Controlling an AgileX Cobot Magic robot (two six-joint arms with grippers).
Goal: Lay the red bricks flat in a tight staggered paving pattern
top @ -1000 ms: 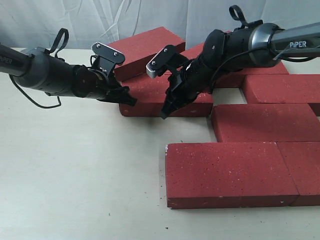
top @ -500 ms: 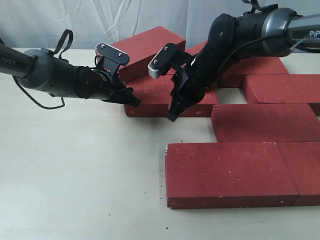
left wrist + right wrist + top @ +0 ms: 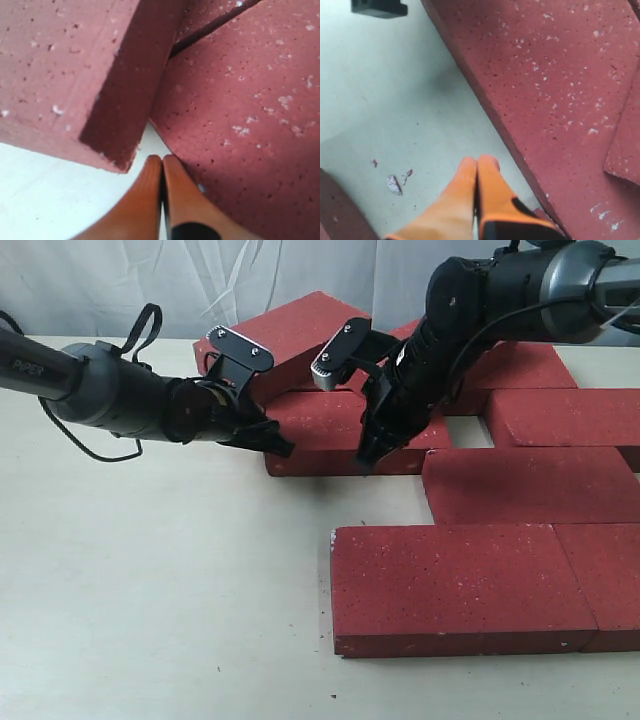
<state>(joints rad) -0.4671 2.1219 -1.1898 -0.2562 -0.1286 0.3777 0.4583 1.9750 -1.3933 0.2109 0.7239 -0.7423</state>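
Observation:
Several red bricks lie flat on the table. One loose brick (image 3: 335, 435) (image 3: 240, 110) (image 3: 555, 85) sits left of the laid rows. My left gripper (image 3: 282, 446) (image 3: 161, 161) is shut and empty, its tips against that brick's left end. My right gripper (image 3: 365, 462) (image 3: 478, 161) is shut and empty, tips raised above the table at the brick's front edge. Another brick (image 3: 290, 332) (image 3: 65, 75) rests tilted behind, leaning on the loose one. Laid bricks include the large front brick (image 3: 460, 585) and the middle brick (image 3: 530, 485).
More bricks lie at the right edge (image 3: 610, 575), right rear (image 3: 570, 418) and back (image 3: 510, 370). A small gap (image 3: 462, 432) shows between the loose brick and the right rear one. Small chips (image 3: 394, 184) lie on the pale table (image 3: 150, 590).
Both grippers have moved to the right and the loose brick has slid right with them, closing towards the laid rows. The right arm has lifted and turned more upright.

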